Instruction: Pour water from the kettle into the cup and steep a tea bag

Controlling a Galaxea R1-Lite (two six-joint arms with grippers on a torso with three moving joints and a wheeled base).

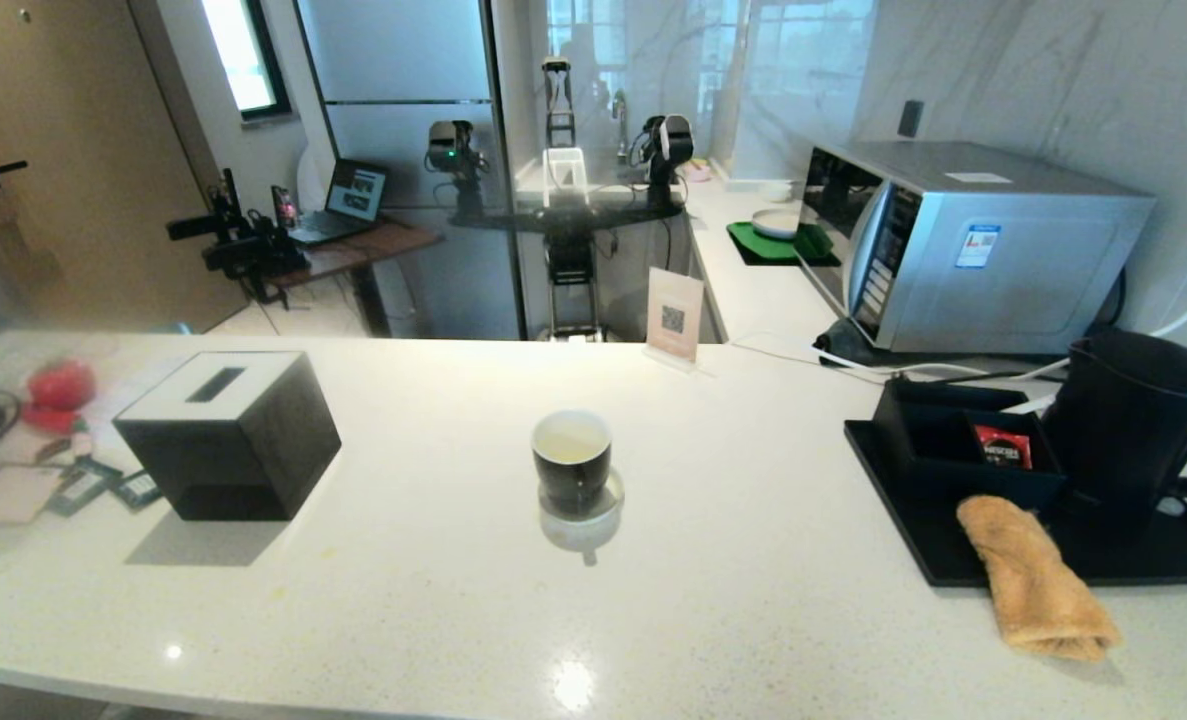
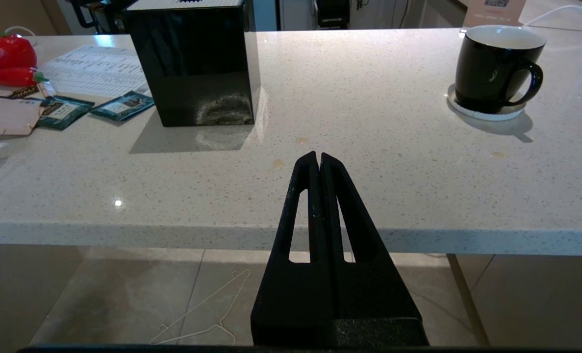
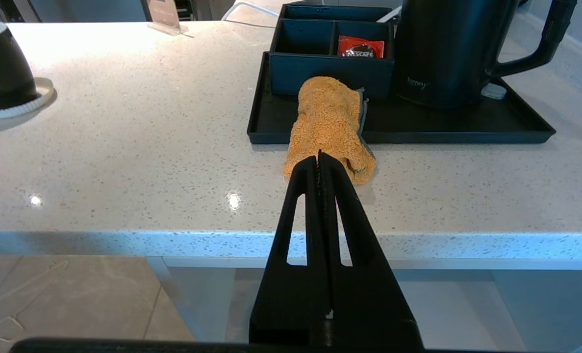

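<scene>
The black cup point(image 1: 572, 462) stands on a white coaster at the counter's middle; its white inside looks faintly yellowish, and the left wrist view shows a handle on the cup point(image 2: 492, 68). The tall matte black kettle point(image 1: 1133, 420) stands on a black tray point(image 1: 913, 520) at the right, handle pointing right. What look like wrapped tea bags are in view at the left. My left gripper point(image 2: 318, 156) is shut and empty, hanging off the counter's front edge, left of the cup. My right gripper point(image 3: 319, 154) is also shut and empty, off the front edge facing the kettle point(image 3: 442, 49).
A folded orange towel point(image 1: 1038, 590) lies over the tray's front edge. A black organiser on the tray holds a red packet point(image 1: 1003, 447). A black square-topped box point(image 1: 228, 435) stands at the left, with teal packets point(image 2: 119, 104) and red objects beyond. A microwave point(image 1: 973, 245) is at the back right.
</scene>
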